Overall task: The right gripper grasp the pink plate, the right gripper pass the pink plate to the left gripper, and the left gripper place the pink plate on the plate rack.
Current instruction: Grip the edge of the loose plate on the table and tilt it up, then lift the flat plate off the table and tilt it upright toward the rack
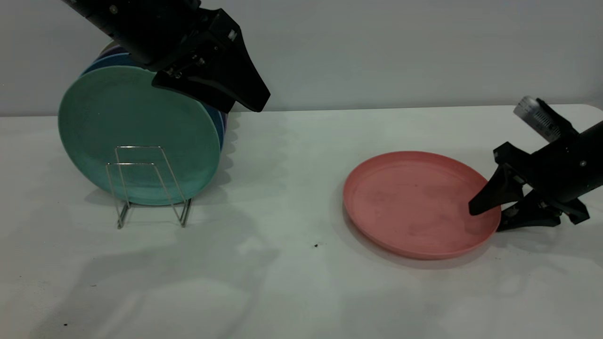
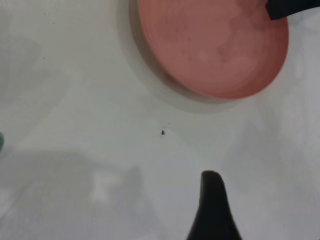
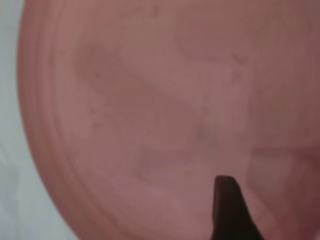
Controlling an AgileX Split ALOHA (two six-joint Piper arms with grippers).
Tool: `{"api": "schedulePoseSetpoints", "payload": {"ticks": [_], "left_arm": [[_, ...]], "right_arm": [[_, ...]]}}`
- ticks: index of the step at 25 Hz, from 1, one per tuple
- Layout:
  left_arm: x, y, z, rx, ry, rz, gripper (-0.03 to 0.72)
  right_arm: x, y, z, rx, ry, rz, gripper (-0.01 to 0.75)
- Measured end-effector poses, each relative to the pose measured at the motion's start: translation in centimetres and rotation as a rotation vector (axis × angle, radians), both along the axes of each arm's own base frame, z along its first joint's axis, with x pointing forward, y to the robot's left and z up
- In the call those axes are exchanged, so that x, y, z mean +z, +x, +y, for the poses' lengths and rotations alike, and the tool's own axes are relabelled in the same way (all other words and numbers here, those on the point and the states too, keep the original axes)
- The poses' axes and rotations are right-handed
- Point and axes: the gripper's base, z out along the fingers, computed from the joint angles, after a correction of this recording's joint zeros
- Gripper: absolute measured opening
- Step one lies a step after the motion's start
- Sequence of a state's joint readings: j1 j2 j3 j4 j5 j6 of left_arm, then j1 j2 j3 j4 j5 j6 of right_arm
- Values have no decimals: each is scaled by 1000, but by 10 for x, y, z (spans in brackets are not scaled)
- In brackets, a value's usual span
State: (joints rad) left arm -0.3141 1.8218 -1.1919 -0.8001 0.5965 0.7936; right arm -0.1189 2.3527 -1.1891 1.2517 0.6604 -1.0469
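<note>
2 right gripper (image 1: 485, 219) fingers apparently straddle pink plate (image 1: 414, 202) rim.

A: The exterior camera faces both arms, slanting down across the white table (image 1: 282, 282).

B: Both wrist cameras look down; the right hangs close over the round salmon-pink matte plate (image 3: 150, 115), which all three views share.

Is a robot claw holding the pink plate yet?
Possibly. The right gripper straddles the pink plate's right rim, one finger above, one below; whether it has closed cannot be told. The left gripper holds nothing.
</note>
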Motion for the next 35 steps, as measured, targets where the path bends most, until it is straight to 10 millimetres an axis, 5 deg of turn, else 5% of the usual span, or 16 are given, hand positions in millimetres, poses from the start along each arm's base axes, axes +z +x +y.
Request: {"api": "schedulePoseSetpoints", "payload": {"ticks": [3, 9, 11, 22, 35], "left_arm": [[0, 0, 0, 0, 0, 0, 567], [0, 0, 0, 0, 1, 0, 567], [0, 0, 0, 1, 1, -2, 567], [2, 13, -2, 153, -82, -44, 567], [-44, 26, -7, 269, -121, 78, 536]], "right_arm": [[-3, 0, -1, -16, -12, 3, 376], [-5, 3, -5, -17, -59, -33, 53], [-5, 4, -4, 6, -58, -59, 20], [31, 11, 20, 117, 202, -256, 13], [42, 5, 80, 253, 340, -301, 13]]}}
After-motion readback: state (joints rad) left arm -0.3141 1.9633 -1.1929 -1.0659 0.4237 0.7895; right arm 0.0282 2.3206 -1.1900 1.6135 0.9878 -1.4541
